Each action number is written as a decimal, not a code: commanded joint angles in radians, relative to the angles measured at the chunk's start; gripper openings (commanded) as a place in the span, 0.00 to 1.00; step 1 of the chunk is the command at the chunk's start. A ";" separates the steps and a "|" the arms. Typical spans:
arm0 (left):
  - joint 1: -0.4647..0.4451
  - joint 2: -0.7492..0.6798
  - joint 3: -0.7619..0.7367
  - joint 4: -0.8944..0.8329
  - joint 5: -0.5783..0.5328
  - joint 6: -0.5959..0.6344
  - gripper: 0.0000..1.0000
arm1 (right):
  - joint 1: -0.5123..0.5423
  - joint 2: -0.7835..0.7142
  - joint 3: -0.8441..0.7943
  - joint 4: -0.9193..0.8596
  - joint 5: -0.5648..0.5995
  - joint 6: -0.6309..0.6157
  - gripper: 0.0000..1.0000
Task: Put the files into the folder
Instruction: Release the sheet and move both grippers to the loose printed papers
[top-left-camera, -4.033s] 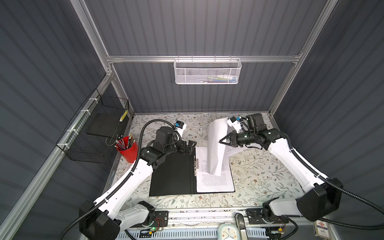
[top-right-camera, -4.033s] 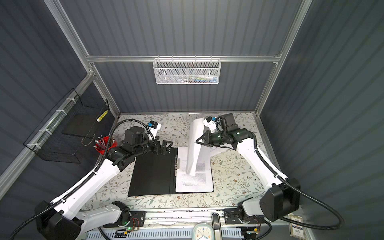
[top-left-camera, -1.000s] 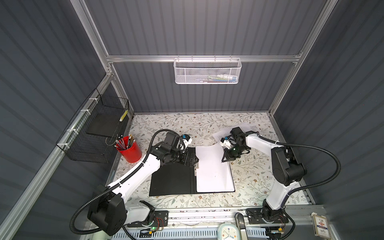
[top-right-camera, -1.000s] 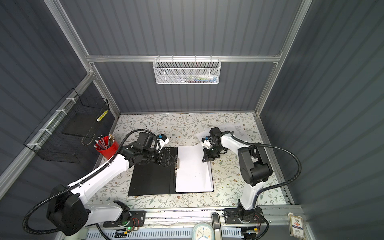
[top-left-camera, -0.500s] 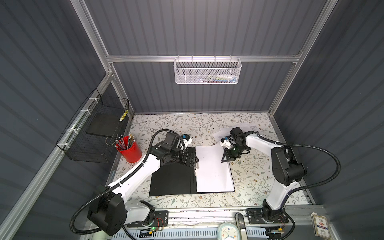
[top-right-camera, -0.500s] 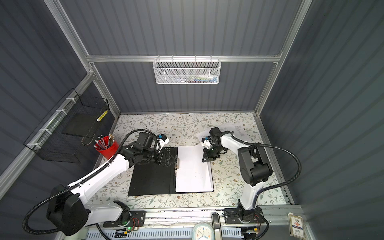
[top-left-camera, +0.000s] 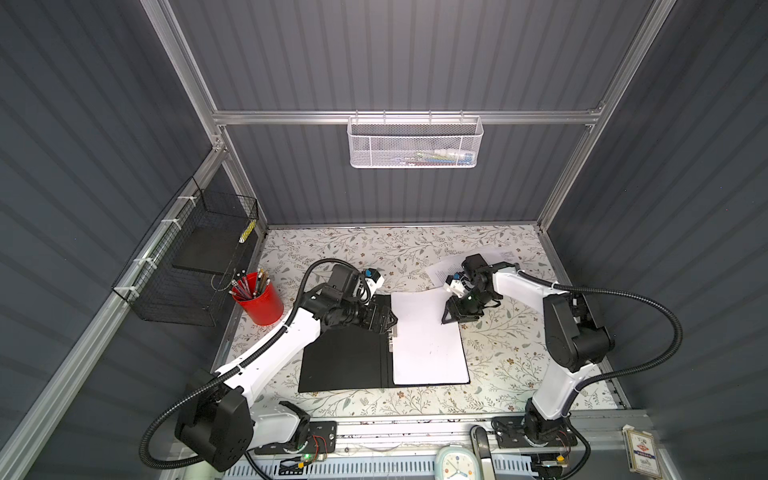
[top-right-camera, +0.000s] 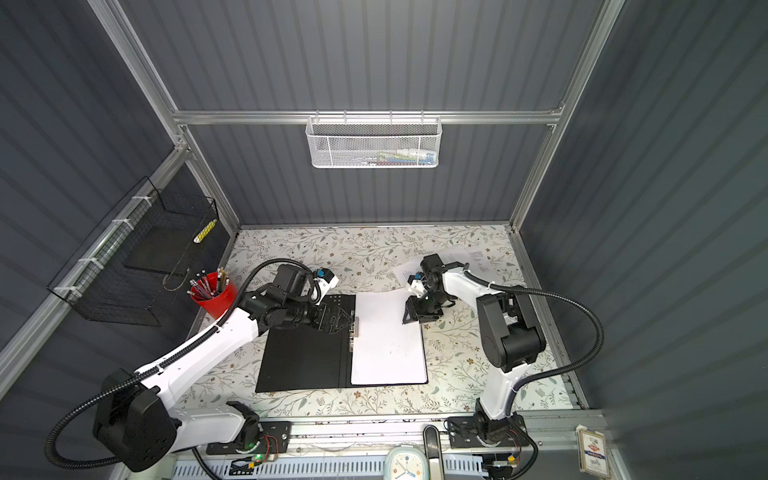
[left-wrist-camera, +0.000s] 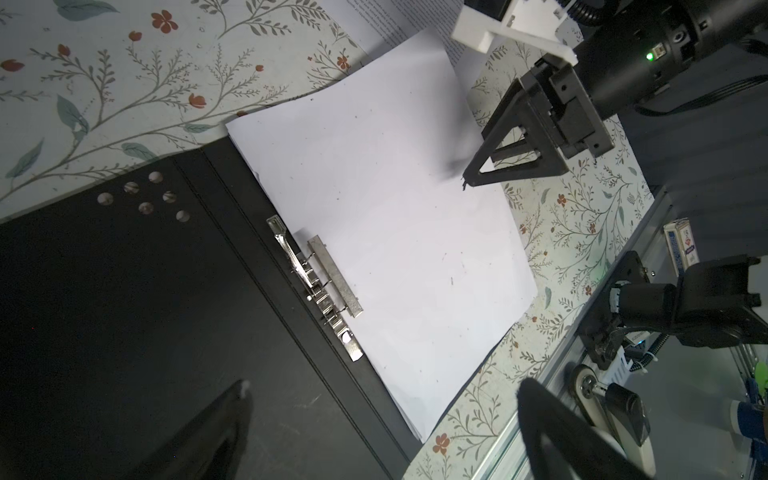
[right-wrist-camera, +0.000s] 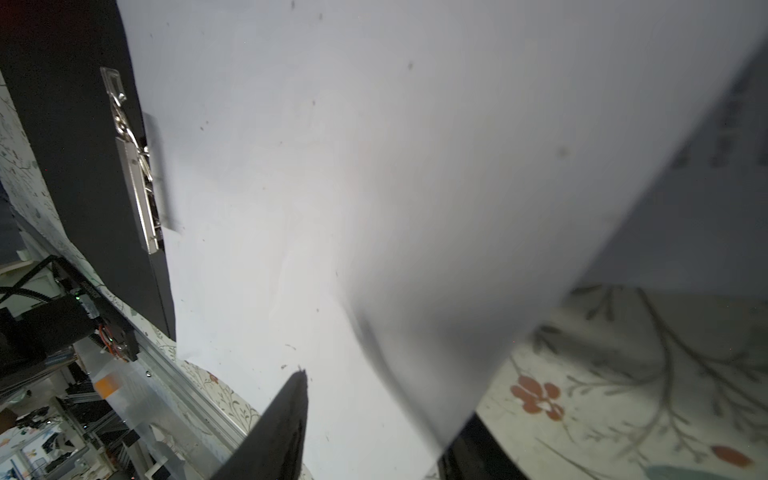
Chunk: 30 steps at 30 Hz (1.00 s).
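Note:
The folder (top-left-camera: 345, 357) (top-right-camera: 303, 353) lies open and flat, black inside up, its metal clip (left-wrist-camera: 316, 282) on the spine. White files (top-left-camera: 428, 336) (top-right-camera: 386, 336) (left-wrist-camera: 386, 208) lie blank side up on its right half. Another printed sheet (top-left-camera: 498, 255) (top-right-camera: 469, 253) lies on the table behind my right arm. My left gripper (top-left-camera: 388, 322) (top-right-camera: 349, 322) (left-wrist-camera: 384, 384) hovers open over the spine near the clip. My right gripper (top-left-camera: 453, 319) (top-right-camera: 411, 319) (right-wrist-camera: 384, 399) stands open at the files' far right corner, with the top sheet's edge (right-wrist-camera: 415, 332) drooping blurred between its fingers.
A red pencil cup (top-left-camera: 259, 301) stands left of the folder, below a black wire basket (top-left-camera: 187, 266) on the left wall. A white mesh basket (top-left-camera: 415, 143) hangs on the back wall. A clock (top-left-camera: 453, 463) and a card box (top-left-camera: 640, 451) sit on the front rail.
Four seconds ago my right gripper held a sheet upright over the folder; it now lies on the stack. In the last second the right jaws have parted. Both arms have shifted over the four seconds.

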 joint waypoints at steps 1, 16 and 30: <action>-0.001 -0.018 -0.005 -0.014 -0.013 -0.001 1.00 | -0.034 -0.065 -0.025 -0.005 0.080 0.037 0.55; -0.003 0.049 0.119 0.023 -0.007 -0.122 1.00 | -0.282 -0.302 -0.126 0.226 0.180 0.238 0.99; -0.152 0.517 0.499 0.115 0.041 -0.205 1.00 | -0.500 -0.102 -0.024 0.456 0.277 0.436 0.99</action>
